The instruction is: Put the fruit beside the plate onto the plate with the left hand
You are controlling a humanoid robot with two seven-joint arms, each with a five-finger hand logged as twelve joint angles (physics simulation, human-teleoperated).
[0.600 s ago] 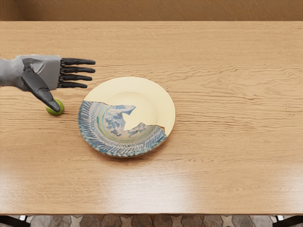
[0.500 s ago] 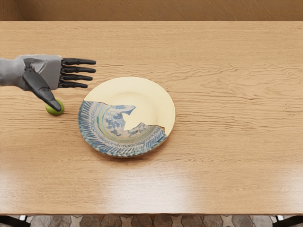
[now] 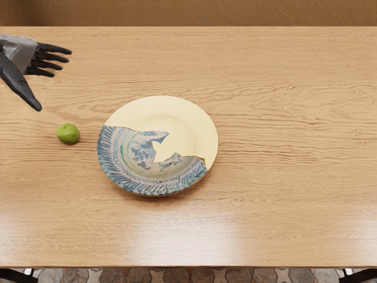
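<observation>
Since about half a second earlier, the left hand [image 3: 25,59] had pulled right off the fruit: it had been sitting over the little green lime [image 3: 68,133] with its thumb practically on it, and now it was way up and back near the far left corner of the table [image 3: 283,118], half cut off by the picture's left edge. Its dark fingers [image 3: 50,57] were stretched out flat and pointing to the right, slightly fanned, and the thumb [image 3: 20,88] stuck down at a slant toward the near side. So, loose and spread, holding nothing at all. The lime hadn't budged as far as I could see. It sat on the bare wood just to the left of the plate [image 3: 171,115], near the rim but not touching it, with a clear strip of tabletop between the two. The plate itself stayed put in the middle-left of the table, cream on its far half and a blue and green pattern on the near half, nothing lying on it. Hand and lime were well apart. No right arm anywhere in view from where I stood.
</observation>
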